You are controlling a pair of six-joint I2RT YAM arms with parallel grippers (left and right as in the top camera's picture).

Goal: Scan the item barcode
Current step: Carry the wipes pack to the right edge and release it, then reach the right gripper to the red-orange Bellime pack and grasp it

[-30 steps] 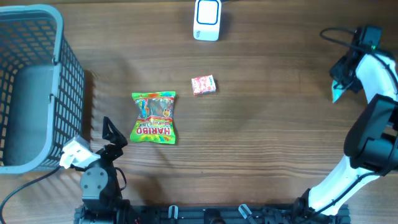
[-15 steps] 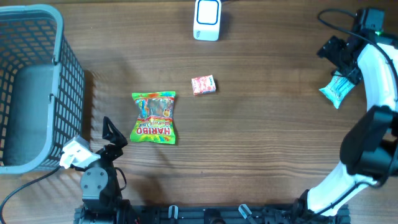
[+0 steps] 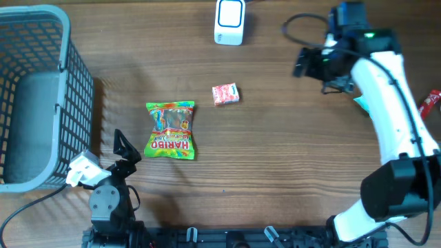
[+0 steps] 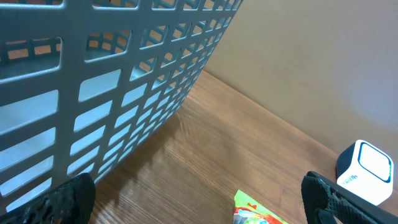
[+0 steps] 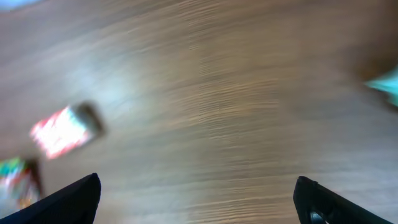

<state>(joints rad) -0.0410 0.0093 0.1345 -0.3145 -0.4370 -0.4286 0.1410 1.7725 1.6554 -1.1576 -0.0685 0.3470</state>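
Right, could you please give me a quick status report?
Left claw open, parked. Right claw open, empty. Haribo bag and pink packet lie ungripped. Scanner unobstructed.

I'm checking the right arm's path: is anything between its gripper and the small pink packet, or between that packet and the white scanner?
Nothing visible: only bare table lies between the open right gripper and the pink packet, and between that packet and the scanner. The Haribo bag lies off both lines.

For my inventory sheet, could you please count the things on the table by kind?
Snack packets: 3 (Haribo bag, small red-white packet, teal packet)
Red item at the right edge, kind unclear: 1
Barcode scanner: 1
Basket: 1
Total: 6
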